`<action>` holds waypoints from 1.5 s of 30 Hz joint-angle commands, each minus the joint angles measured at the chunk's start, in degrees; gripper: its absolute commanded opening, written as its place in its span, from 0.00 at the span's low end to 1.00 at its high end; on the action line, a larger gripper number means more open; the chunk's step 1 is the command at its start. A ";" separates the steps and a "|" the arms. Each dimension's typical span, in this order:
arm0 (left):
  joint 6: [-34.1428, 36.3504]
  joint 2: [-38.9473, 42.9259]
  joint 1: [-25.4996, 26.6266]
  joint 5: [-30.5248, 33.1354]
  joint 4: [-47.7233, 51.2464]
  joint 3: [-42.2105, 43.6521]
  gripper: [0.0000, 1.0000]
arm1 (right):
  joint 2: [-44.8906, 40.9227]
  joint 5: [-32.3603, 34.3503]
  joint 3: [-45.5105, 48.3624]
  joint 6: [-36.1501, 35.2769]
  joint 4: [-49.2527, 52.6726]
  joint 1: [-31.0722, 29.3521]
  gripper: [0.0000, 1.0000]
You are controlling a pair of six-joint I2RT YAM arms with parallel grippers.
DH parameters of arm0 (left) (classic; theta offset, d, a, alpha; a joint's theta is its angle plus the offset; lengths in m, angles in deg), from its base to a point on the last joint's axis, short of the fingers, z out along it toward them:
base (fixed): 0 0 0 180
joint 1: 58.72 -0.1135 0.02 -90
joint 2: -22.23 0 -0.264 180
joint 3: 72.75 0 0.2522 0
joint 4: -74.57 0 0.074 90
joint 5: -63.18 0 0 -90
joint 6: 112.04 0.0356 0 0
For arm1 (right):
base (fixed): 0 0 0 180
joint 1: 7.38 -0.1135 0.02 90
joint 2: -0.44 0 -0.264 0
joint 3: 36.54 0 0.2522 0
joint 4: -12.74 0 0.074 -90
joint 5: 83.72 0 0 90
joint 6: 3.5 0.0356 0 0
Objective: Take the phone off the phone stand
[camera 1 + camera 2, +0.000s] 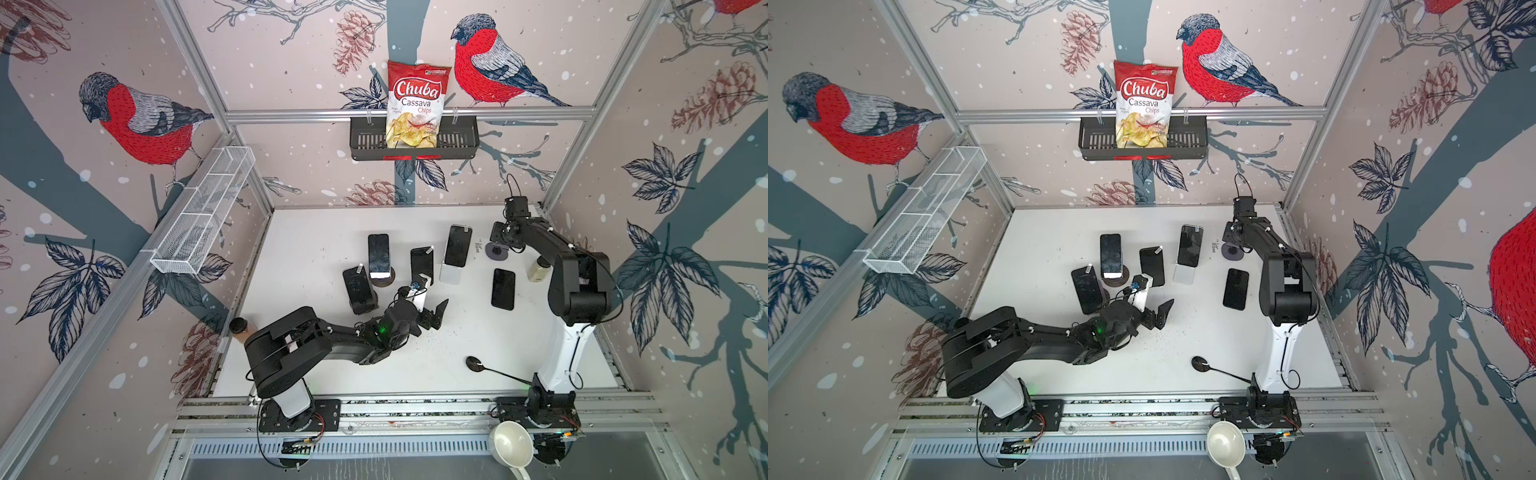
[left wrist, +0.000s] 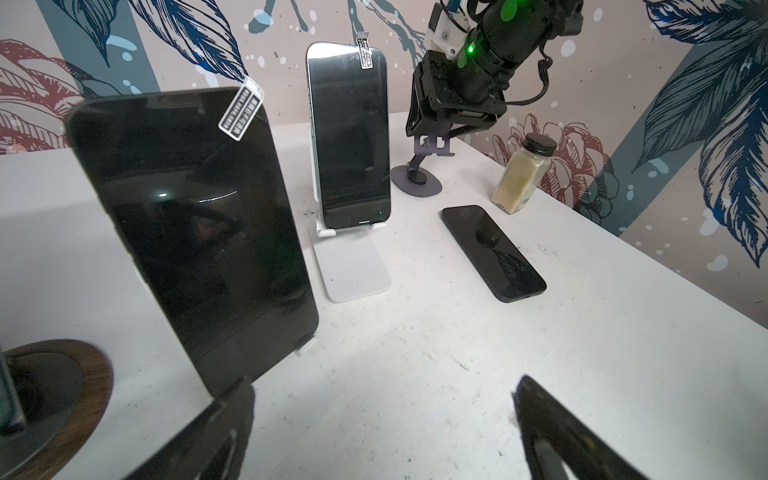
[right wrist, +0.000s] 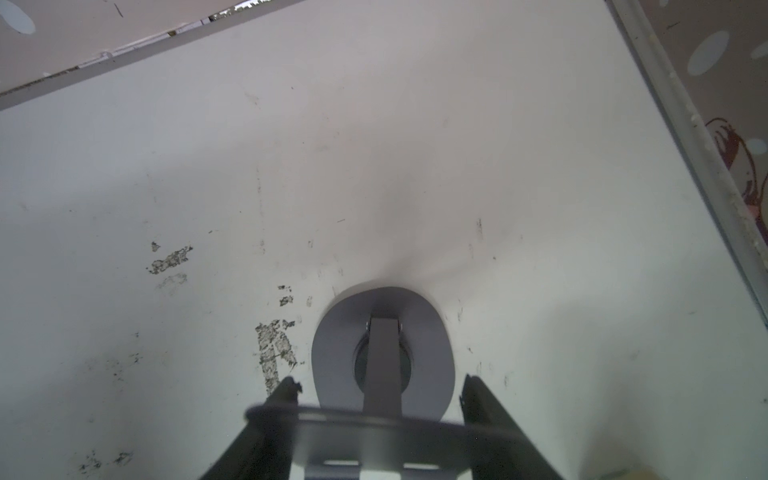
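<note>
Four propped phones stand left of the grey stand [image 2: 415, 178]; the left fingers [image 2: 540, 419] gape wide and empty just beside the nearest propped phone [image 2: 195, 232]. Close to that stand, the flat phone [image 2: 494, 253] lies on the tabletop [image 2: 457, 353], so removal looks done. The right fingers [image 3: 482, 411] clamp the bare stand's cradle.

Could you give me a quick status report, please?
Left gripper open, close to nearest propped phone. Right gripper shut on empty grey stand. Flat phone on table; four others propped. Nothing blocking.
</note>
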 commanded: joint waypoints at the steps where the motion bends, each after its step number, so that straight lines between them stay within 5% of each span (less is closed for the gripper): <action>1: 0.06 -0.30 -0.07 0.72 -1.39 -0.37 0.96 | -0.06 1.55 0.55 -0.81 -2.24 -0.29 0.63; 8: 0.63 -0.27 -0.07 1.12 -1.69 -0.38 0.96 | 0.06 2.59 1.78 -1.03 -2.92 -1.25 0.80; 23: 0.90 1.09 -0.07 1.80 -0.86 -0.50 0.96 | -4.91 4.89 1.32 -1.43 -2.41 -1.22 0.99; 37: -2.54 1.96 -0.16 3.85 7.62 -2.50 0.96 | -19.55 7.32 12.51 0.31 -3.20 -6.90 0.99; 45: -4.99 4.37 -0.25 3.06 11.29 -1.79 0.96 | -32.04 1.96 23.65 4.77 -4.32 -13.06 1.00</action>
